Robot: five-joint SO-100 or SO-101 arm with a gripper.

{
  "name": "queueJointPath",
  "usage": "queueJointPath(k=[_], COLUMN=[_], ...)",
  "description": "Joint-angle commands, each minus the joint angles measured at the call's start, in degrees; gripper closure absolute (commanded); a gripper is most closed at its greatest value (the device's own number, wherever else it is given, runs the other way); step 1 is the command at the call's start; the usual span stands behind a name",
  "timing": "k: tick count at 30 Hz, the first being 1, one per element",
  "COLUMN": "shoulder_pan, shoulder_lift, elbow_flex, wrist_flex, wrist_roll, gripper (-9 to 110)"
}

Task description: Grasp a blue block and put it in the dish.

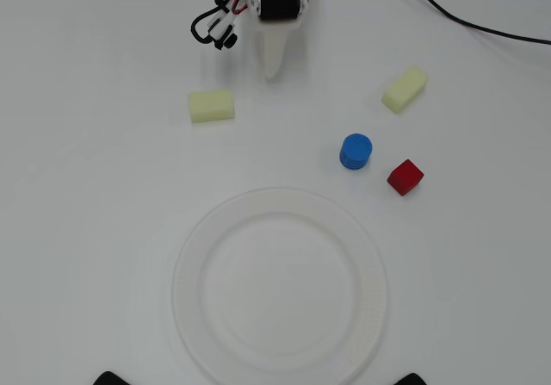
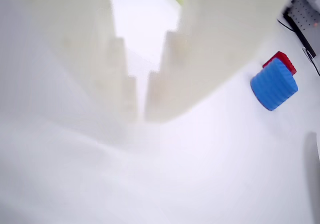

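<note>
The blue block [image 1: 355, 152] is a short bright blue cylinder standing on the white table, right of centre in the overhead view. It also shows at the right of the wrist view [image 2: 274, 84]. The dish [image 1: 194, 256], a large white plate with a ribbed rim, lies empty at the bottom centre, below and left of the block. My gripper [image 1: 273, 73] hangs at the top centre, well up and left of the block. Its white fingers [image 2: 165, 83] are closed, with only a thin slit between them and nothing held.
A red cube [image 1: 405, 177] sits just right of the blue block and shows behind it in the wrist view [image 2: 282, 61]. Two pale yellow blocks lie at the left [image 1: 212, 106] and upper right [image 1: 405, 90]. A black cable [image 1: 465, 19] crosses the top right corner.
</note>
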Motion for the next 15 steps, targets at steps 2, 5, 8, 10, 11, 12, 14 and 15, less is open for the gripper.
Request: queueJointPath(k=[2, 5, 8, 10, 11, 12, 14, 15], shoulder_pan=[-1.1, -1.1, -1.1, -1.1, -1.1, -1.1, -1.1, -1.1], shoulder_lift=[9.9, 9.9, 9.9, 9.9, 9.9, 9.9, 9.9, 9.9], elbow_flex=[5.0, 5.0, 5.0, 5.0, 5.0, 5.0, 5.0, 5.0], wrist_flex=[4.5, 4.5, 4.5, 4.5, 4.5, 4.5, 4.5, 4.5], wrist_roll=[0.2, 0.0, -0.1, -0.2, -0.2, -0.2, -0.2, -0.1], gripper=[101, 101, 101, 101, 101, 101, 101, 101])
